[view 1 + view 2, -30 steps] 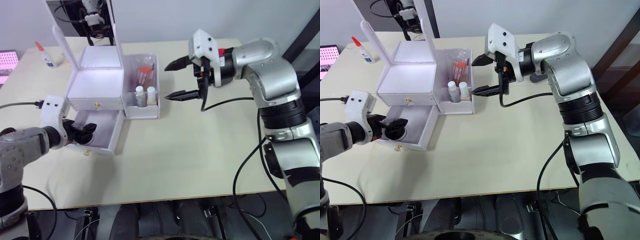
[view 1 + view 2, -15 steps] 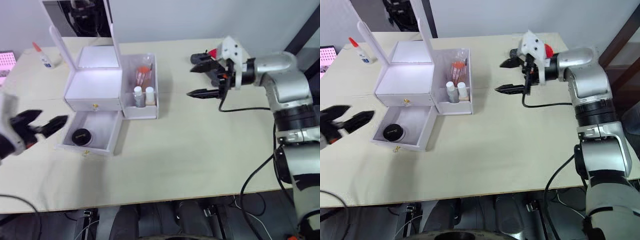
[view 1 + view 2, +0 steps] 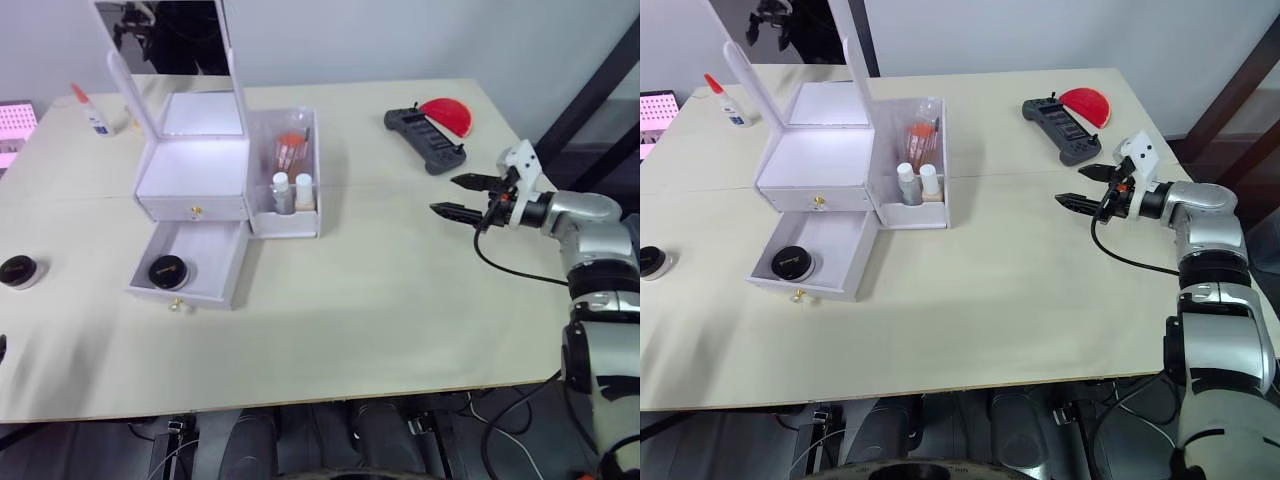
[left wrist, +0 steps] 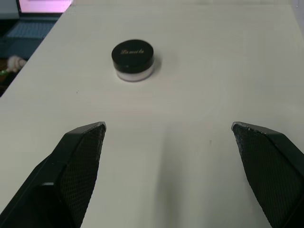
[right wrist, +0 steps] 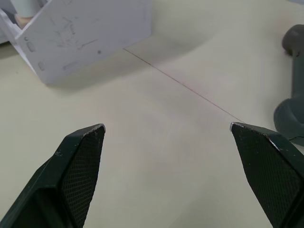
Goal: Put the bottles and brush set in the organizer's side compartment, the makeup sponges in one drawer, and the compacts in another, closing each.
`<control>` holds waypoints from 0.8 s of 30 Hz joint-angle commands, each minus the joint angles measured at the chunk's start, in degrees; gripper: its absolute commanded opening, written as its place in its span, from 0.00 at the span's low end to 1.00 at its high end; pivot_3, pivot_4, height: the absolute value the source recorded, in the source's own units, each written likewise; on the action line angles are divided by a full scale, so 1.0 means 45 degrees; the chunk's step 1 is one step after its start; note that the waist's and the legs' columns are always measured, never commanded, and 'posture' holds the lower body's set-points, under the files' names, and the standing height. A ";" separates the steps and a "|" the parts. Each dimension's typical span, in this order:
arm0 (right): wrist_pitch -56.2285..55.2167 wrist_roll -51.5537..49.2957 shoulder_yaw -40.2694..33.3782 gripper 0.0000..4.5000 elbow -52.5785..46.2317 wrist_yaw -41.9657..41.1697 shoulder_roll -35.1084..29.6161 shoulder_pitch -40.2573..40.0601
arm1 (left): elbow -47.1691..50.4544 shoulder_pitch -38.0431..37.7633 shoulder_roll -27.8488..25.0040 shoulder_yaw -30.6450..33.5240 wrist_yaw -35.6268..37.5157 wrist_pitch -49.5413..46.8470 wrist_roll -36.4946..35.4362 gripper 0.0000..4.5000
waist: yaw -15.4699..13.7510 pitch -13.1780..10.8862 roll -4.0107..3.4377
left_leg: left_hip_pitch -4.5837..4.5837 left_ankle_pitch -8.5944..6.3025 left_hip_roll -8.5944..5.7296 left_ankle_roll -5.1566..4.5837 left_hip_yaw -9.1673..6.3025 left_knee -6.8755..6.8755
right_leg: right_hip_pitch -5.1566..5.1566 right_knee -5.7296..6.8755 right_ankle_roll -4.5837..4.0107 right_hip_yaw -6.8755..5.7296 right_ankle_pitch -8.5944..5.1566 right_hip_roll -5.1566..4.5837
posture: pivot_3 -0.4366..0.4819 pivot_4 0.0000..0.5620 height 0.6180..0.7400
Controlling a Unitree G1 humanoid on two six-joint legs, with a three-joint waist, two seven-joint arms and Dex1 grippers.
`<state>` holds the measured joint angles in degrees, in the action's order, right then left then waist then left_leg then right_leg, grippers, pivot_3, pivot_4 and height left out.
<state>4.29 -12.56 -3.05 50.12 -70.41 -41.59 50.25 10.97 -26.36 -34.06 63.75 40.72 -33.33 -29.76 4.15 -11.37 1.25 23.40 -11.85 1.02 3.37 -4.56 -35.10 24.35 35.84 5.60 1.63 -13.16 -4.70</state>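
**A:** So where's everything sitting? The organizer [image 3: 195, 180] is toward the left of the worktop [image 3: 380, 300], mirror lid up, right?

**B:** Yep. Its side compartment [image 3: 287, 175] has two small bottles [image 3: 285, 192] standing at the front and what looks like the brush set [image 3: 290, 150] behind them, orange-ish, though it's a bit hard to make out through the clear wall. The lower drawer [image 3: 190, 275] is pulled open with one black-lidded compact [image 3: 167, 270] lying in it. The upper drawer looks pushed in.

**A:** And the other compact?

**B:** A second compact [image 3: 17, 271] is out on the worktop near the left edge, well apart from the organizer. The left wrist view has it dead ahead, black lid with gold lettering, beyond the left end effector [image 4: 168, 130], whose fingers are spread wide with nothing between them.

**A:** Right arm?

**B:** Right end effector [image 3: 462, 196] hovers over the right side of the worktop, fingers apart and empty, pointing toward the organizer. Its wrist view catches the corner of the organizer's white wall.

**A:** Other clutter?

**B:** A dark handheld controller [image 3: 426, 140] and a red half-round thing [image 3: 447, 113] at the far right, a glue bottle [image 3: 90, 112] at the far left.
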 commanded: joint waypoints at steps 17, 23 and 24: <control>0.5493 -0.1736 0.2652 1.00 -0.8444 -0.2307 0.2377 0.3914 | -0.4294 0.7193 -0.1154 -0.2481 -0.6553 -0.1498 0.0448 0.99 | -0.0332 0.0012 0.0012 | -0.0002 0.0002 0.0024 0.0002 -0.0016 -0.0008 | 0.0017 0.0063 0.0060 -0.0022 0.0014 0.0031 | 0.48 0.27 1.00; 0.6363 -0.1711 0.2649 1.00 -0.9070 -0.1953 0.2000 0.3864 | -0.7043 0.8947 -0.1650 -0.3488 -0.6366 0.0076 0.0963 0.99 | -0.0374 0.0013 0.0013 | -0.0004 0.0015 0.0025 0.0022 -0.0023 -0.0010 | 0.0023 0.0081 0.0054 -0.0028 0.0019 0.0035 | 0.48 0.27 1.00; 0.6423 -0.1681 0.2662 1.00 -0.9168 -0.1897 0.1924 0.3817 | -0.7547 0.9244 -0.1705 -0.3718 -0.6306 0.0357 0.1055 0.99 | -0.0388 0.0014 0.0014 | -0.0003 0.0018 0.0025 0.0028 -0.0023 -0.0010 | 0.0023 0.0079 0.0055 -0.0029 0.0019 0.0034 | 0.48 0.27 1.00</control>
<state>32.85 -19.80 10.09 11.04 -79.52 -32.11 65.85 -21.14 13.93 -40.20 47.92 11.59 -34.53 -25.73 2.40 -11.31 1.31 23.38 -11.76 1.14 3.50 -4.66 -35.14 24.44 36.19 5.85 1.49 -13.07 -4.55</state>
